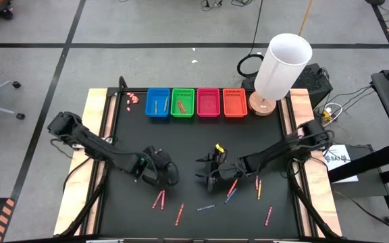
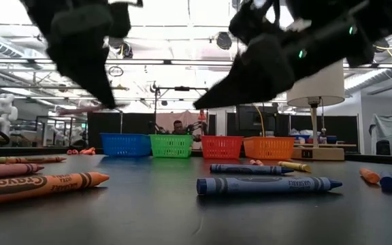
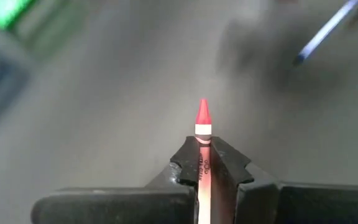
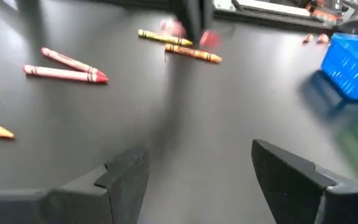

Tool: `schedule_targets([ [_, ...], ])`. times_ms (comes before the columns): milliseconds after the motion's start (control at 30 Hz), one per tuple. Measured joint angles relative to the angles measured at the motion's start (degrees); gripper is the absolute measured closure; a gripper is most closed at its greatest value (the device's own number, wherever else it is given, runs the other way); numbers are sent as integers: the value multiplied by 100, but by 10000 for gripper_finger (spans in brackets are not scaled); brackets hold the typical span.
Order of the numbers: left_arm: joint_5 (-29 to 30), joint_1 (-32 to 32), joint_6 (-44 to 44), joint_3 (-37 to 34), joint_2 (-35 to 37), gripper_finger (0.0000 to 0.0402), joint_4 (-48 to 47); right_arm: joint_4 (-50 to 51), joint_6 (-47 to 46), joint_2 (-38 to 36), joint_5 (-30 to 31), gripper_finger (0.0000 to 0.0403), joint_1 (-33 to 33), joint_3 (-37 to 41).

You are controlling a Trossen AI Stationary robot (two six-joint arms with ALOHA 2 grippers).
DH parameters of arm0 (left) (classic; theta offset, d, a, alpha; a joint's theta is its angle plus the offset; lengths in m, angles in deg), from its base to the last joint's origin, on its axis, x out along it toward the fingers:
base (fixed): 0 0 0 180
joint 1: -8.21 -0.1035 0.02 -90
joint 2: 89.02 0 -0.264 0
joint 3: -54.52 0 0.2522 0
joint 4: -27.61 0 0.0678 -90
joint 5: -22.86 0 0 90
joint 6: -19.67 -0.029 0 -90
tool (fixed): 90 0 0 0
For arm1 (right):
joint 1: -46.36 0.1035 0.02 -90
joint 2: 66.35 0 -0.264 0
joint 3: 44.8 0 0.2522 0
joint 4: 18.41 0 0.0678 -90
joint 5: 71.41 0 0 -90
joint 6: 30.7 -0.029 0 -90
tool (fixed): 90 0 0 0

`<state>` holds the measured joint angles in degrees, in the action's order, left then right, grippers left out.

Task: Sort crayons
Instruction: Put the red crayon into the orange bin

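Note:
My left gripper (image 1: 162, 169) hangs over the table's middle left, shut on a red crayon (image 3: 202, 118). My right gripper (image 1: 204, 172) is open and empty above the mat's middle; its two fingers show wide apart in the right wrist view (image 4: 197, 168). Several crayons lie flat on the black mat: two red ones (image 1: 159, 199), an orange one (image 1: 179, 214), a blue one (image 1: 206, 207) and more at the right (image 1: 231, 189). In the low view both grippers, left (image 2: 104, 95) and right (image 2: 213, 102), are well above the mat. My left gripper pinches the red crayon's wrapped shaft (image 3: 202, 155) between its two fingers. The crayon lies along the fingers, and its pointed red tip (image 3: 202, 112) sticks out past the fingertips. In the low view the gripper is clear of the mat.
Four small baskets stand in a row at the far edge: blue (image 1: 157, 102), green (image 1: 182, 102), pink (image 1: 208, 102), orange (image 1: 235, 102). A white lamp (image 1: 279, 67) stands at the far right. Tiny pinkish bits (image 1: 132, 98) lie left of the blue basket. A yellow crayon (image 1: 219, 147) lies mid-mat.

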<state>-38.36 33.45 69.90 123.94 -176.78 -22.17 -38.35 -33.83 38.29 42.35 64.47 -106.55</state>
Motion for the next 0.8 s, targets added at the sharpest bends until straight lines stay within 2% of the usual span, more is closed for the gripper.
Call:
schedule_targets([
  [167,369,-87,-1219,22,389,384,1067,-1531,-331,800,-113,138,-2,0],
  [267,587,-83,-2004,20,450,384,1974,-2855,-555,1190,-458,138,-15,0],
  [367,648,-79,-2840,20,452,384,3009,-3874,-671,1422,-461,138,-15,-2],
  [467,649,-79,-3433,20,409,384,3879,-4287,-669,1460,-449,138,-20,-2],
  [600,511,-75,-3885,17,387,384,4552,-4764,-452,1433,-446,138,-13,-7],
  [800,415,-75,-3894,17,350,384,4752,-5395,6,1429,-436,138,-13,-7],
])
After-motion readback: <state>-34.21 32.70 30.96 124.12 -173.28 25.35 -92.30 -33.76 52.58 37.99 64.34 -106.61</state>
